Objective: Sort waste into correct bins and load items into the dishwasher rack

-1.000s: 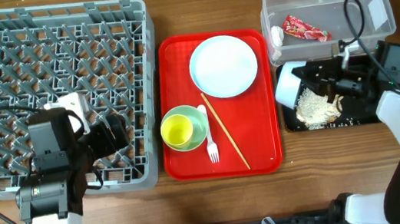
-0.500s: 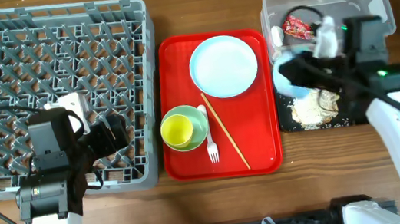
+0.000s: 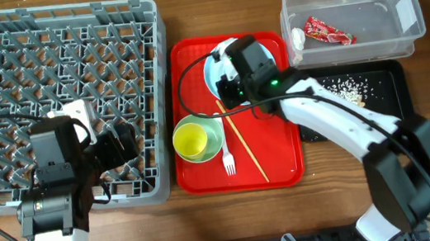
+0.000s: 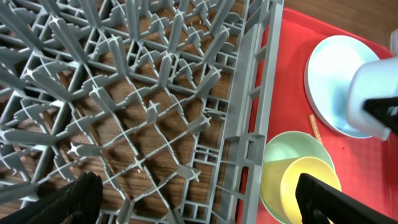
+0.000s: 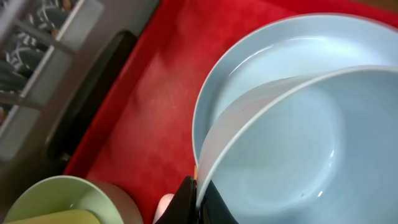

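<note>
Big grey pegged plastic dishwasher rack point(image 3: 62, 99) sits off to the left of my right gripper point(image 5: 196, 199), across the flat red tray point(image 3: 278, 154). I'm pinching the rim of the light blue bowl point(image 5: 298, 149), just over the light blue round plate point(image 5: 261, 56). My left gripper point(image 4: 199, 196) hangs wide open over the rack's near right corner, so it's the nearer one.

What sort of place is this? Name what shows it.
Likely a staged dish-clearing bench, not a real kitchen: a grey dishwasher rack, a red serving tray, and the right pincer holding a light blue bowl.

Bowl point(image 5: 280, 162) (right gripper point(image 5: 198, 186)) now over plate point(image 5: 267, 56)
</note>
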`<state>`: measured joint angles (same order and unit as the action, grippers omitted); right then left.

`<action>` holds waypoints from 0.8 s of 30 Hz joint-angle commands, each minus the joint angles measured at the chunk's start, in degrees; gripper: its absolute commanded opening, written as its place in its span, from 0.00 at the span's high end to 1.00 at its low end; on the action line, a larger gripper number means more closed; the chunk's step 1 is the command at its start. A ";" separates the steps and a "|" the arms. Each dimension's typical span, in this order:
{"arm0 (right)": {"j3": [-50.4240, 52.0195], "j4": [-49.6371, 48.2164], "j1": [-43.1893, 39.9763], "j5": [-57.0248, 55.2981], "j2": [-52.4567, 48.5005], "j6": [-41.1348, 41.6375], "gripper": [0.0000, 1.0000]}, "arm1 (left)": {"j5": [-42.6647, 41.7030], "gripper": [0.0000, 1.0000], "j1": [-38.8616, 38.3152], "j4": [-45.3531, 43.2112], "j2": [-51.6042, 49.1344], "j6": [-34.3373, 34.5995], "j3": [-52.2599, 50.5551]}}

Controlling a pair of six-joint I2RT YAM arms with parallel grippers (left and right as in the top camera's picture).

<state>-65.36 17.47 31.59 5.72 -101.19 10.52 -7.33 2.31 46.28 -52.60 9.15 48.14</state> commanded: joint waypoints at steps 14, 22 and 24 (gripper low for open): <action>-9.94 27.67 4.46 18.18 6.51 8.59 0.49 | 0.11 0.00 -0.17 -0.15 0.09 0.35 0.94; -9.75 27.80 9.49 11.91 -6.23 16.70 0.69 | 0.11 0.00 -0.17 -0.13 0.09 0.35 0.94; -9.79 26.53 9.44 11.89 -6.64 17.22 0.94 | 0.11 0.00 -0.17 -0.13 0.09 0.33 0.94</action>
<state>-75.46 45.12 41.10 18.59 -106.48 25.89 -7.33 2.31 46.28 -52.60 9.15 48.14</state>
